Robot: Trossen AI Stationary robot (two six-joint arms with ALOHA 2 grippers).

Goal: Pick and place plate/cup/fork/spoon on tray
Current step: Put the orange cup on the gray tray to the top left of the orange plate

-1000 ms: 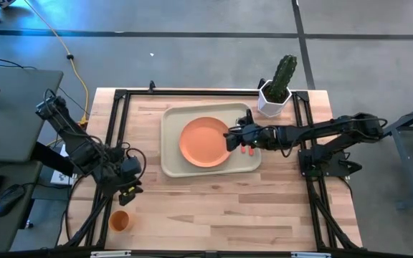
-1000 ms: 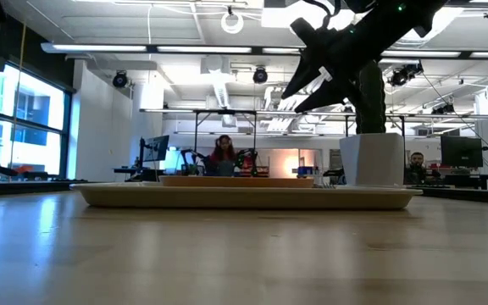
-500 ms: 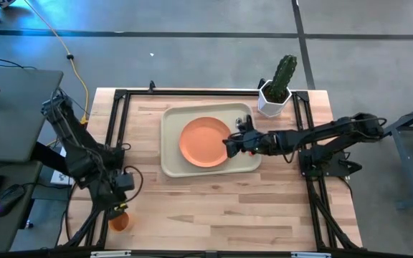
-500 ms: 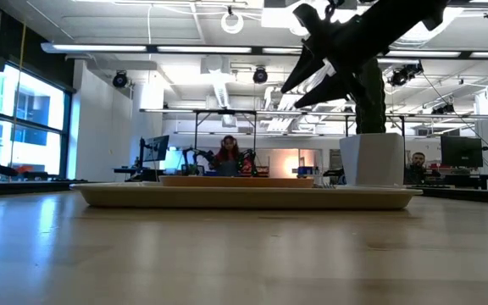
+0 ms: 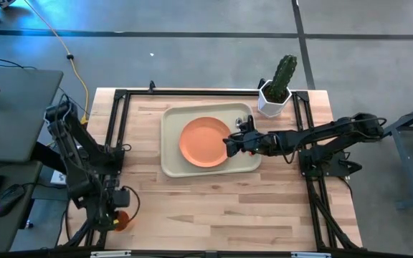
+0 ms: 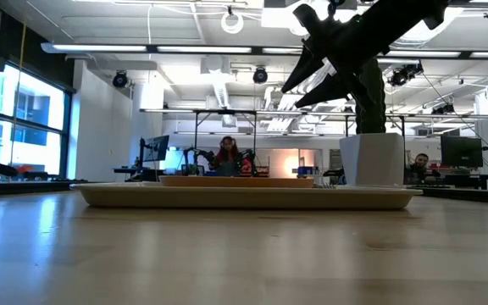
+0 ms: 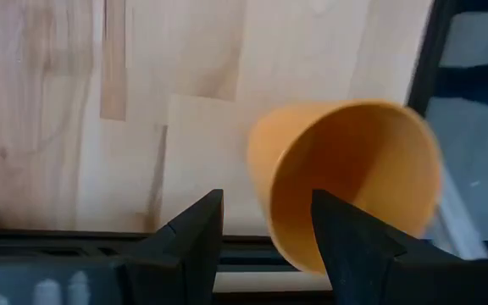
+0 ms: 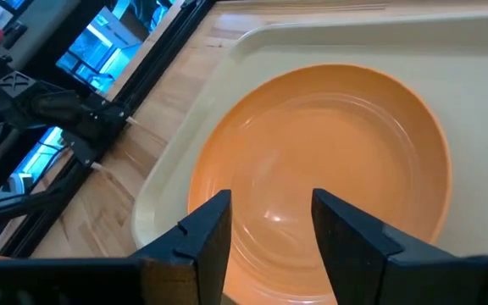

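The orange cup (image 7: 346, 169) stands on the table near its near left corner and also shows in the high view (image 5: 124, 222). My left gripper (image 7: 265, 229) is open right over the cup. One finger is in front of the cup's mouth and the other is outside its wall. The orange plate (image 5: 203, 142) lies in the cream tray (image 5: 169, 143). My right gripper (image 5: 228, 142) is open and empty, above the plate's right edge (image 8: 413, 195) and clear of the tray in the low view (image 6: 299, 85). The fork and spoon are mostly hidden under my right gripper. My left gripper comes at the cup from above, with its two open fingers on either side of the cup's wall (image 7: 265, 182) at the rim. I cannot tell whether either finger touches it. The cup stands on the table.
A white pot with a green cactus (image 5: 274, 97) stands at the far right, just beyond the tray's corner. A black frame (image 5: 113, 129) runs around the table's edges. Bare wood (image 5: 221, 208) lies between the tray and the near edge.
My left gripper has gone toward the table's near edge and a little to the left, ending over the cup, which has stayed in place. My right gripper has shifted slightly toward the table's near edge, over the plate's edge and now mostly covers the orange handle ends that showed beside it on the tray.
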